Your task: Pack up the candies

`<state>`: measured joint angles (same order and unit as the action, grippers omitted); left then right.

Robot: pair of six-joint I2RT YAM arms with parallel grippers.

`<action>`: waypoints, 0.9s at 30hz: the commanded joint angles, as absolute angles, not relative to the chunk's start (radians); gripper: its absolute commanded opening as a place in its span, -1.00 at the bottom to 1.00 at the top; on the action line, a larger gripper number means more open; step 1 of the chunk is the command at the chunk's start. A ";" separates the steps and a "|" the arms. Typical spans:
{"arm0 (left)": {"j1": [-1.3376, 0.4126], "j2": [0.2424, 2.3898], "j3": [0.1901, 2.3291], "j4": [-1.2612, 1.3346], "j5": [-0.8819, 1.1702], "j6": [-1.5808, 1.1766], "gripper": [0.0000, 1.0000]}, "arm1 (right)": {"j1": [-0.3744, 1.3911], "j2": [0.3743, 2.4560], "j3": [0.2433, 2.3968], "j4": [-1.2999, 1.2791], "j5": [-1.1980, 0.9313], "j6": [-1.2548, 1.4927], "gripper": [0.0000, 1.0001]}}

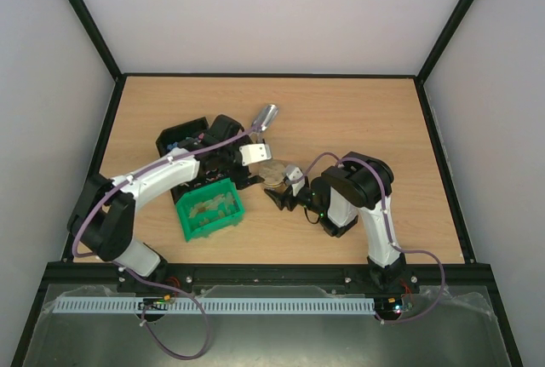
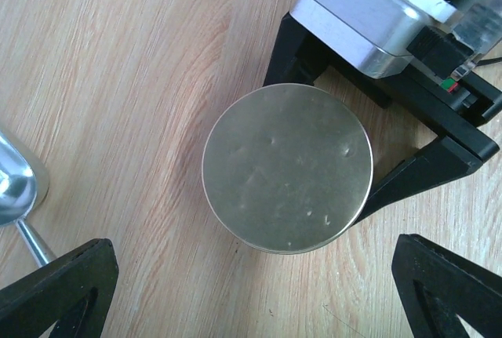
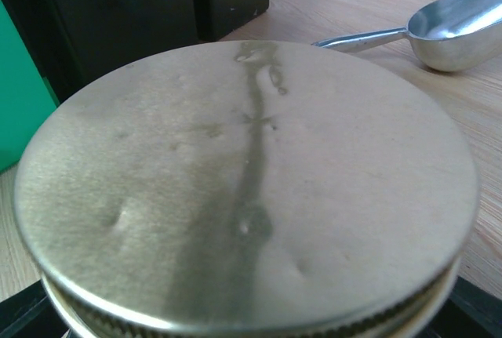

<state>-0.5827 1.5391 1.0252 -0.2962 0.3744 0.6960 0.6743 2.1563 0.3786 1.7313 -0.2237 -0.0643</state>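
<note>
Tabletop (image 1: 358, 120): pale golden candies (image 1: 209, 208) in green bin (image 1: 189, 224); left gripper (image 2: 252, 259) agape, right gripper (image 2: 320, 143) tight on lidded cup (image 3: 251, 181).

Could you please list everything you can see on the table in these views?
candies: several, pale yellow, inside the green bin
green bin: one, green, near left of centre
black bin: one, black, behind the green bin; contents too small to tell
scoop: one, silver metal, lying behind centre
lidded cup: one, clear with a pale round lid, centre
table: one, light wood
left gripper: open, above the lid
right gripper: fingers closed on the cup's sides
</note>
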 commanded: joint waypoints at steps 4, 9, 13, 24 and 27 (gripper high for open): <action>-0.585 1.492 0.983 -0.315 0.385 0.701 0.98 | 0.692 2.214 0.339 1.901 -0.300 -0.014 0.59; -0.585 1.480 0.962 -0.313 0.381 0.688 0.98 | 0.691 2.211 0.336 1.901 -0.331 -0.013 0.59; -0.588 1.477 0.952 -0.280 0.384 0.651 0.98 | 0.693 2.213 0.335 1.901 -0.344 -0.013 0.59; -0.655 1.505 0.949 -0.235 0.277 0.660 0.98 | 0.696 2.221 0.339 1.900 -0.339 -0.017 0.59; -0.659 1.517 0.946 -0.236 0.258 0.679 0.98 | 0.695 2.217 0.336 1.900 -0.337 -0.016 0.59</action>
